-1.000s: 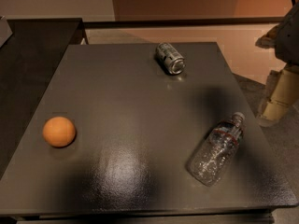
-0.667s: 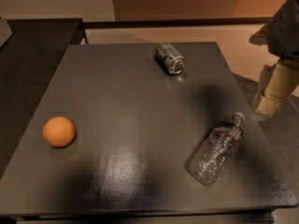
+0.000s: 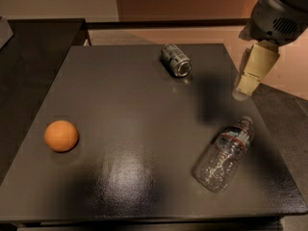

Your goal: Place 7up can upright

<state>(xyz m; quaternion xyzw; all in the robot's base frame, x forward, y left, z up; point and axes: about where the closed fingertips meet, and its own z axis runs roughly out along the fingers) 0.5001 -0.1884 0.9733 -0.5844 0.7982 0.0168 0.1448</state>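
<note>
The 7up can (image 3: 176, 60) lies on its side on the far part of the dark table (image 3: 120, 95), a little right of centre, with one shiny round end turned toward the near right; it sits where it sat a second ago. The gripper (image 3: 242, 89) hangs in the air to the can's right, above the table's right edge and well apart from the can. It has shifted left and farther back since the earlier frames, so it now stands nearer the can. It is wide open. Nearer, on the right, a clear plastic bottle (image 3: 225, 153) lies on its side, white cap pointing far-right, and an orange (image 3: 61, 135) rests near the left edge; neither has moved.
</note>
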